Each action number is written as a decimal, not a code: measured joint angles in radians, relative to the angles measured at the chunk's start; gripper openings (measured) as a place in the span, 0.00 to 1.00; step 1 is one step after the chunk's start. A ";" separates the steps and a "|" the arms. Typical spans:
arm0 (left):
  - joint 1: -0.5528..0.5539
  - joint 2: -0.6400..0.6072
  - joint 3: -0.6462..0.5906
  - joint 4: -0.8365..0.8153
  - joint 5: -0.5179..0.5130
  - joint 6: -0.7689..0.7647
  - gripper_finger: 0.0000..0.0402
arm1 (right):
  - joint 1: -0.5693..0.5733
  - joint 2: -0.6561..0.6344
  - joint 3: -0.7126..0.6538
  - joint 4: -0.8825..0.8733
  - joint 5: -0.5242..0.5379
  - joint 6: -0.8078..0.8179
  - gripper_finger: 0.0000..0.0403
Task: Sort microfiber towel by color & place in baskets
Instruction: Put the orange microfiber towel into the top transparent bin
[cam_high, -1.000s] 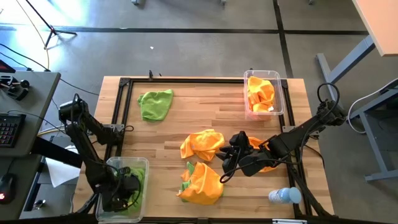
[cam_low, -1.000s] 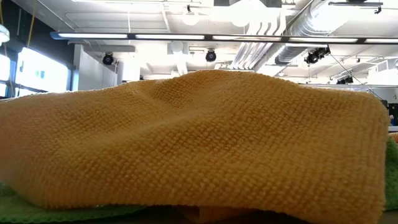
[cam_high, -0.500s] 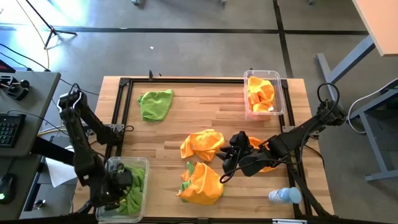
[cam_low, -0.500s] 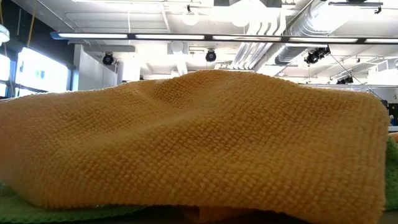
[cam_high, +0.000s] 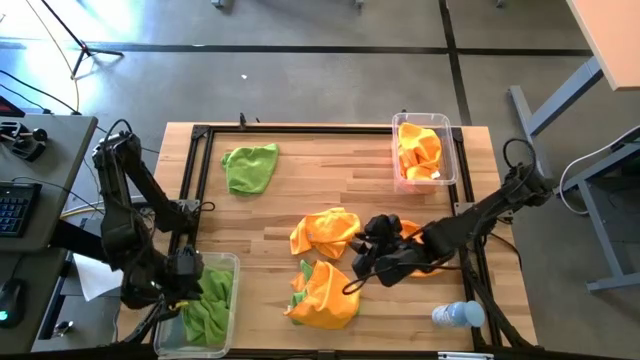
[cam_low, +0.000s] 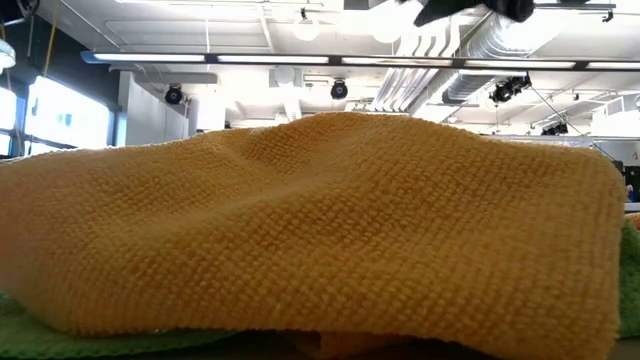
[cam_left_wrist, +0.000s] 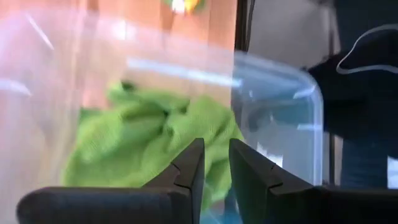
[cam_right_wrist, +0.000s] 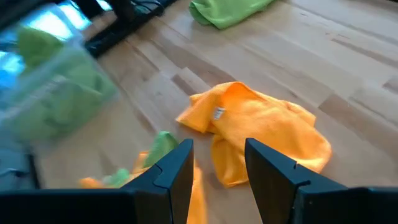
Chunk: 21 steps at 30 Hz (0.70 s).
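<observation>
Orange towel (cam_right_wrist: 258, 127) ahead of right jaws, apart, empty | left jaws nearly together above green towel (cam_left_wrist: 149, 143)

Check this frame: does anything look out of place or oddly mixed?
Yes. The front towel pile is orange with a green towel tucked under it, so colours are still mixed there. It also lies right against the low camera, filling that view. Both baskets hold one colour each.

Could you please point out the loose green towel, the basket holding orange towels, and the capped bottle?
Loose green towel (cam_high: 250, 167): high view, middle of the cloth.
Basket with orange towels (cam_high: 453, 152): high view, right rim.
Bottle (cam_high: 455, 315): high view, its clear body.
</observation>
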 joint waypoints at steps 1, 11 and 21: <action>0.000 -0.013 0.000 0.000 -0.028 0.012 0.14 | -0.014 0.014 0.000 0.002 -0.011 -0.022 0.35; 0.101 -0.093 0.001 0.000 -0.261 0.199 0.08 | -0.228 0.130 0.000 0.167 -0.304 -0.408 0.36; 0.295 -0.094 0.001 0.004 -0.282 0.330 0.08 | -0.388 0.204 0.000 0.169 -0.448 -0.808 0.51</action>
